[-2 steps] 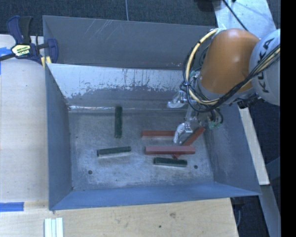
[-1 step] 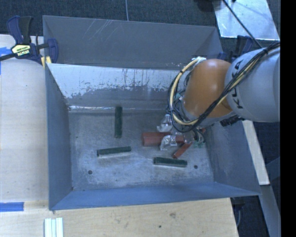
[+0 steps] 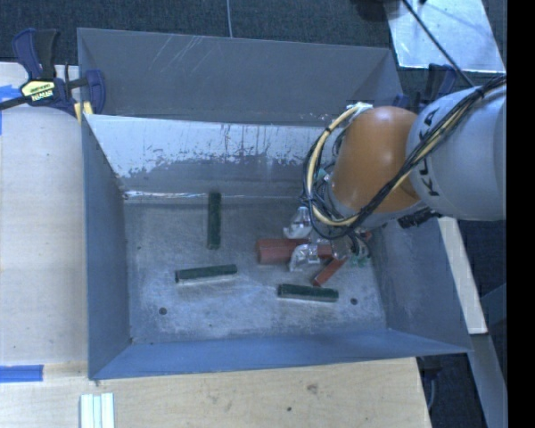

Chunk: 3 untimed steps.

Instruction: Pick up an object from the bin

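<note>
Jaws at reddish-brown block, bin floor right; dark green bar beside

Reddish-brown block: short and rectangular, lying flat right of centre on the floor of the bin, its right end at the claw. Slim reddish-brown piece: tilted diagonally just right of the claw, partly hidden. Rear green bar: dark, flat, pointing toward the back wall, left of the block. Left green bar: flat, crosswise, well apart. Front green bar: flat, crosswise, just before the slim piece.
</note>
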Available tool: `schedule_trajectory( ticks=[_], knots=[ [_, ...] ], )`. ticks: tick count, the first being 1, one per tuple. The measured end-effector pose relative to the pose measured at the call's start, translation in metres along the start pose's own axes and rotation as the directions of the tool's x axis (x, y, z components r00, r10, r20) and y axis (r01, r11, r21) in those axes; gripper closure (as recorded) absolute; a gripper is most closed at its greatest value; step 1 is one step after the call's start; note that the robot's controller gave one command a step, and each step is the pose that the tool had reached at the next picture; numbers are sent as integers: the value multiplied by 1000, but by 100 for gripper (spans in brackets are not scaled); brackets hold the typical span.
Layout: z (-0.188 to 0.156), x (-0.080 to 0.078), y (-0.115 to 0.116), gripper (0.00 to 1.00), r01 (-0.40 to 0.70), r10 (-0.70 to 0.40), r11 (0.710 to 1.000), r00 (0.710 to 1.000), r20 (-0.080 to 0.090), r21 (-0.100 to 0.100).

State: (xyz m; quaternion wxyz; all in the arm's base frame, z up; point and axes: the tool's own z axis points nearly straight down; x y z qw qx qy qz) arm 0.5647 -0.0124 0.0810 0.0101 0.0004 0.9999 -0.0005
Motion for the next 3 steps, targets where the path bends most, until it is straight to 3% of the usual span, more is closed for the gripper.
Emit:
schedule_trajectory(
  ticks=[1, 2, 3],
  knots=[
    [-118, 18, -11, 100, 11, -11, 1000, 1000, -18, -1],
    [-118, 18, -11, 100, 11, -11, 1000, 1000, -18, -1],
    [-148, 7, -18, 100, 104, -104, 995, 994, -22, -4]
  ],
)
